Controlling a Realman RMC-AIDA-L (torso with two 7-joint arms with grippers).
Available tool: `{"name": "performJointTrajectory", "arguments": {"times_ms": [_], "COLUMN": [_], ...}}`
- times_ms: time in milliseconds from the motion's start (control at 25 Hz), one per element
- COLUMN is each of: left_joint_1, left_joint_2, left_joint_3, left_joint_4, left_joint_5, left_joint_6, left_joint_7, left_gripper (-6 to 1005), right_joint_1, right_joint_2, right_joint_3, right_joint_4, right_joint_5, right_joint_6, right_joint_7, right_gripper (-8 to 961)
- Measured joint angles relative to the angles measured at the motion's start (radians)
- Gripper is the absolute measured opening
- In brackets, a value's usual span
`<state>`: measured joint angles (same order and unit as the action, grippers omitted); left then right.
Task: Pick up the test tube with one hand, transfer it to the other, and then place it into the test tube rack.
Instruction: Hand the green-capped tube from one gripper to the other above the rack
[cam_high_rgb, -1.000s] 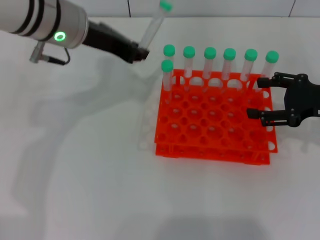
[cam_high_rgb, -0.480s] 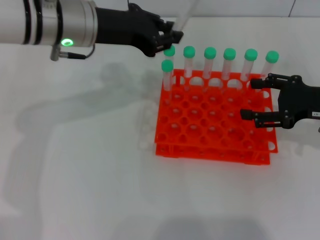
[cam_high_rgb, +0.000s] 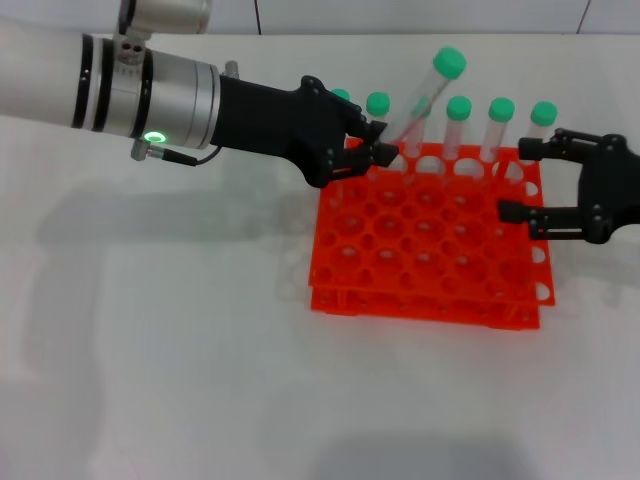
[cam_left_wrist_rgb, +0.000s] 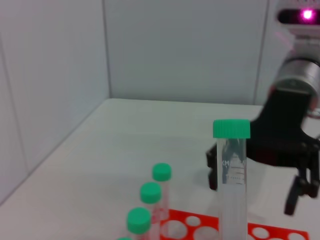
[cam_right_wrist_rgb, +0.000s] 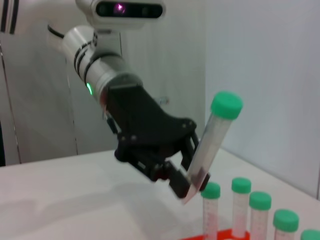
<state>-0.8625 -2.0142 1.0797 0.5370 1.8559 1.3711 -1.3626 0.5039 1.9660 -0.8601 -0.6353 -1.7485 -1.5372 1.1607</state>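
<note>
My left gripper (cam_high_rgb: 380, 152) is shut on the lower end of a clear test tube (cam_high_rgb: 418, 106) with a green cap, held tilted above the back row of the orange-red rack (cam_high_rgb: 430, 250). The tube also shows in the left wrist view (cam_left_wrist_rgb: 232, 175) and the right wrist view (cam_right_wrist_rgb: 212, 137). My right gripper (cam_high_rgb: 532, 180) is open over the rack's right end, apart from the held tube; it shows in the left wrist view (cam_left_wrist_rgb: 255, 175). The left gripper shows in the right wrist view (cam_right_wrist_rgb: 186, 180).
Several green-capped tubes (cam_high_rgb: 500, 125) stand in the rack's back row, some hidden behind the left gripper. The rack sits on a white table (cam_high_rgb: 160, 350). A wall runs behind the table's far edge.
My left arm has moved right with the tube, over the rack's back row, the tube now leaning right. My right gripper has shifted slightly right and up.
</note>
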Motion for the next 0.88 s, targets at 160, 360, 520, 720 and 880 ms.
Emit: {"name": "performJointTrajectory", "arguments": {"times_ms": [160,360,520,720,880], "left_joint_1": [-0.007,-0.009,-0.014,-0.015,-0.016], "left_joint_2": [0.000,0.000,-0.005,-0.009,-0.012], "left_joint_3": [0.004,0.001,0.003,0.002,0.000], "left_joint_4": [0.001,0.003,0.003,0.003,0.003], "left_joint_5": [0.031,0.040,0.044,0.045,0.045], "left_joint_6": [0.037,0.053,0.054,0.049,0.049], "left_joint_7": [0.003,-0.001,-0.003,-0.004,-0.004], "left_gripper": [191,191,191,192,192], "right_joint_1": [-0.005,-0.002,0.006,0.014,0.023], "right_joint_2": [-0.009,-0.022,-0.029,-0.030,-0.009], "right_joint_3": [0.054,0.146,0.177,0.179,0.179], "right_joint_4": [0.000,0.004,0.012,0.061,0.150], "right_joint_5": [0.000,0.000,0.026,0.090,0.155], "right_joint_6": [-0.054,-0.108,-0.143,-0.168,-0.207], "right_joint_7": [0.014,0.112,0.186,0.261,0.169], "right_gripper": [839,838,837,835,834]}}
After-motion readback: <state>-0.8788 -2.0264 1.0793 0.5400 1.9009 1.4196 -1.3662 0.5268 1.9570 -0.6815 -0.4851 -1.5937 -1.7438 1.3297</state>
